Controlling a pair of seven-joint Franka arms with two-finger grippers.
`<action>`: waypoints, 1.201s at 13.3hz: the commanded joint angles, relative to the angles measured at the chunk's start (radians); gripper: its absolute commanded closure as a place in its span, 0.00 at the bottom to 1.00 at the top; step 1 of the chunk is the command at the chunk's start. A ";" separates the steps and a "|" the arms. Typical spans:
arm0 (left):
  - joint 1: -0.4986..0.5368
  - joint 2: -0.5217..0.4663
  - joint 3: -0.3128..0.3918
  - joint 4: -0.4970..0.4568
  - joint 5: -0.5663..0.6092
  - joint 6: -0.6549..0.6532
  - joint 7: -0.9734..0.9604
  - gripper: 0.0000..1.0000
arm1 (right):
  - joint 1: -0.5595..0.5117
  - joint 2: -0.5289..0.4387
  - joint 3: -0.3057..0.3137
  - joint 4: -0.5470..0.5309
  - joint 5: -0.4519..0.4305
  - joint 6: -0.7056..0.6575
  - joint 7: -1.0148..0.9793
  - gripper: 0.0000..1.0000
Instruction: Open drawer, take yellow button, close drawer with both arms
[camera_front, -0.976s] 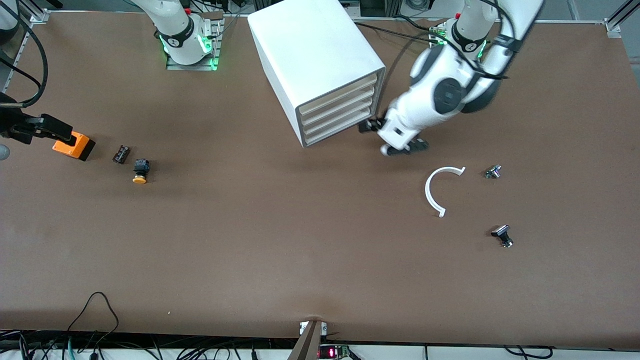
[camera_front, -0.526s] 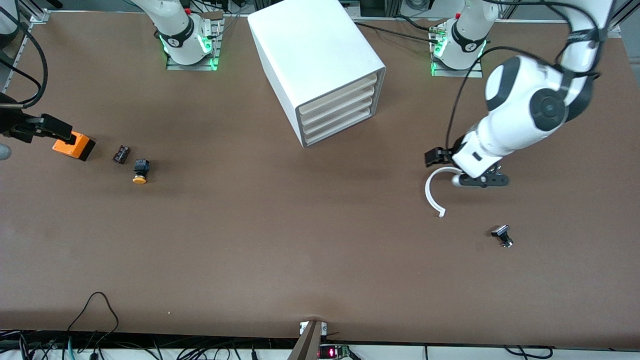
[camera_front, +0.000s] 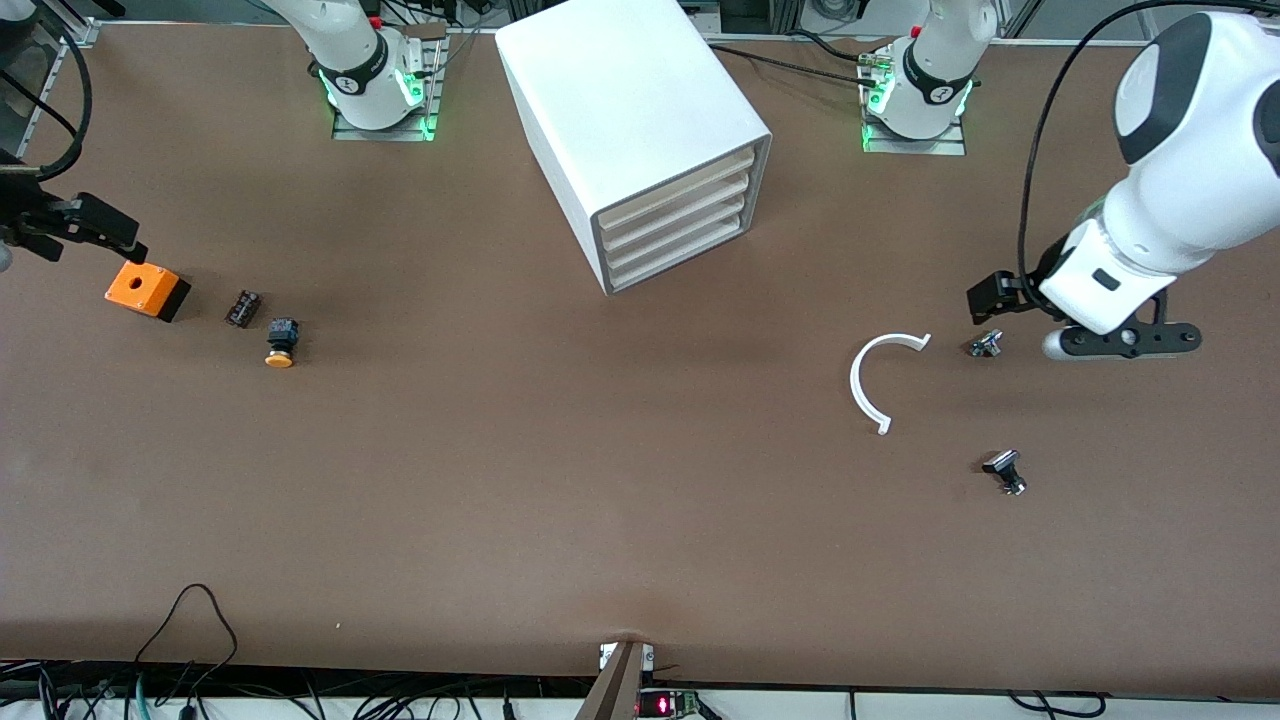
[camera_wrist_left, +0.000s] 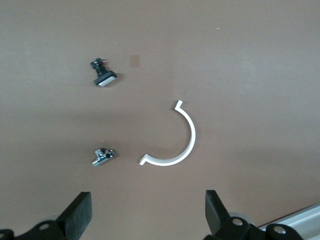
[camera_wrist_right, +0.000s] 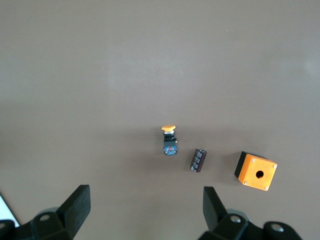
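The white cabinet (camera_front: 620, 100) stands mid-table near the bases, and its top drawer (camera_front: 680, 185) sits flush like the three below it. The button (camera_front: 280, 342), black body with an orange cap, lies on the table toward the right arm's end; the right wrist view also shows the button (camera_wrist_right: 170, 142). My right gripper (camera_front: 95, 225) hangs open and empty over the table edge beside the orange cube (camera_front: 146, 289); its own view has the right gripper (camera_wrist_right: 145, 215) wide apart. My left gripper (camera_front: 995, 295) is open and empty over the table near a small metal part (camera_front: 986, 344), seen as the left gripper (camera_wrist_left: 148, 220).
A small dark flat piece (camera_front: 242, 308) lies between cube and button. A white C-shaped strip (camera_front: 875, 380) and a black part with a flat head (camera_front: 1005, 472) lie toward the left arm's end. Cables hang along the table edge nearest the front camera.
The left arm swung away from the cabinet's drawer fronts, past the white strip, toward its own end of the table. The right gripper shifted only slightly, high above the table near the orange cube.
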 joint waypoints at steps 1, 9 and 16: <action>0.022 0.015 -0.001 0.025 0.023 -0.027 0.023 0.00 | -0.006 0.028 -0.028 0.037 -0.002 -0.003 -0.028 0.00; 0.082 0.038 -0.001 0.150 0.026 -0.108 0.026 0.00 | -0.265 0.084 0.312 0.127 -0.013 -0.053 -0.015 0.00; 0.083 0.037 -0.008 0.149 0.023 -0.100 0.029 0.00 | -0.114 0.081 0.158 0.115 -0.011 -0.055 0.053 0.00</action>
